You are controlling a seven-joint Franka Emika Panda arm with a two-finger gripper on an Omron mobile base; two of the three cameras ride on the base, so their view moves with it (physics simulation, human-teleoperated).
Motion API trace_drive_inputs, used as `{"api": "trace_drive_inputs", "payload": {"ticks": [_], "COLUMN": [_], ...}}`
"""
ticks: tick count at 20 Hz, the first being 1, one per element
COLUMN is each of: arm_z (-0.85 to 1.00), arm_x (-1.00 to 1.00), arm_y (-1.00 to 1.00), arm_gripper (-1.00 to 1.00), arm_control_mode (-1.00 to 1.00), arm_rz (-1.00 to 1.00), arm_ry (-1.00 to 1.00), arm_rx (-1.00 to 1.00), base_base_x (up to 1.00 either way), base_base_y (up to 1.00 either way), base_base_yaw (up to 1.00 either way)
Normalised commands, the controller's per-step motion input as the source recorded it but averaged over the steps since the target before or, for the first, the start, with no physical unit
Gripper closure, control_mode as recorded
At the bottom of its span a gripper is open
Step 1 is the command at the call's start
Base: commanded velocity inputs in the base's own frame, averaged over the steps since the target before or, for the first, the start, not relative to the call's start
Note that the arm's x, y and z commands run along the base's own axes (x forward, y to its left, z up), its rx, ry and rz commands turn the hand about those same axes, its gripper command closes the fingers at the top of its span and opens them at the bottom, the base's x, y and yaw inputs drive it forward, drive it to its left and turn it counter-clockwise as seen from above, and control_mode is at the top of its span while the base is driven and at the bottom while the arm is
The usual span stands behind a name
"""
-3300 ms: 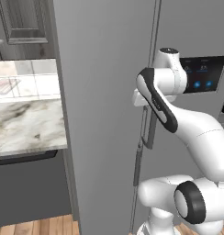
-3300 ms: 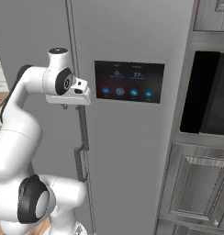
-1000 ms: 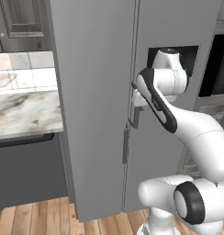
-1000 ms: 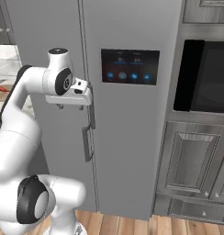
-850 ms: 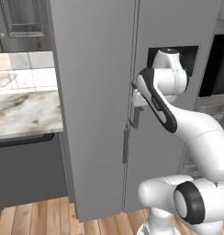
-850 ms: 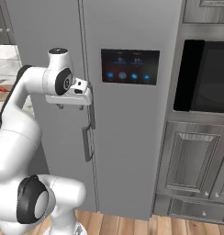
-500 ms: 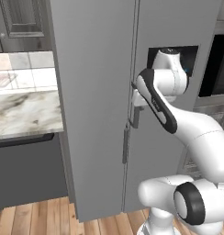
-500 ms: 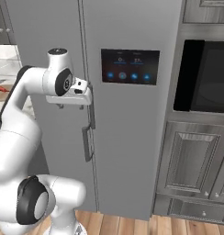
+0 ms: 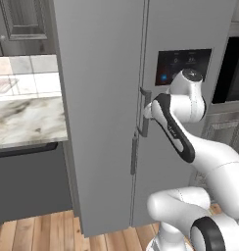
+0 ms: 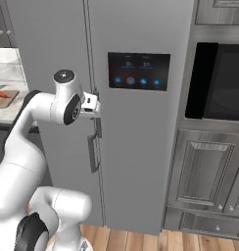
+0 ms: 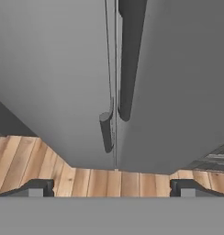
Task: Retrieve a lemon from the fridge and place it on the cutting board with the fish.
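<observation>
In the left base view the fridge is seen with both grey doors closed. The gripper is held at the seam between the doors, beside the middle of the right door's handle; the jaws themselves are hidden there behind the white hand. A second handle is seen lower on the left door. A marble counter is seen to the left of the fridge. Compared with the picture from a second ago, only the arm is seen to have shifted: doors and counter are found in the same places.

In the right base view the gripper is seen against the right door's handle, lower than the dark dispenser panel. Blue icons and small pale characters are shown on the panel, but they cannot be read. At the far left edge the cutting board is seen on the counter, with the red-orange fish lying on it. A dark oven is set in the panelled cabinets to the right of the fridge.

In the hand view the two fingertips are seen spread wide apart, with nothing between them. The door seam and both handles are seen ahead of them, above a wooden floor.
</observation>
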Motion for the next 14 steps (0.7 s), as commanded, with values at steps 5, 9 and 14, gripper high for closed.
{"api": "trace_drive_inputs", "payload": {"ticks": [5,9,14], "arm_z": [-0.15,-0.06,-0.03], "arm_x": [0.22,0.24,0.42], "arm_y": [-0.08,-0.01,0.00], "arm_gripper": [-1.00,-1.00,-1.00], "arm_control_mode": [-1.00,-1.00,-1.00], "arm_rz": [0.01,0.00,0.00], "arm_ry": [-0.05,0.00,-0.01], "arm_rx": [0.00,0.00,0.00], "base_base_x": [0.00,0.00,0.00], "base_base_y": [0.00,0.00,0.00], "base_base_yaw": [0.00,0.00,0.00]}}
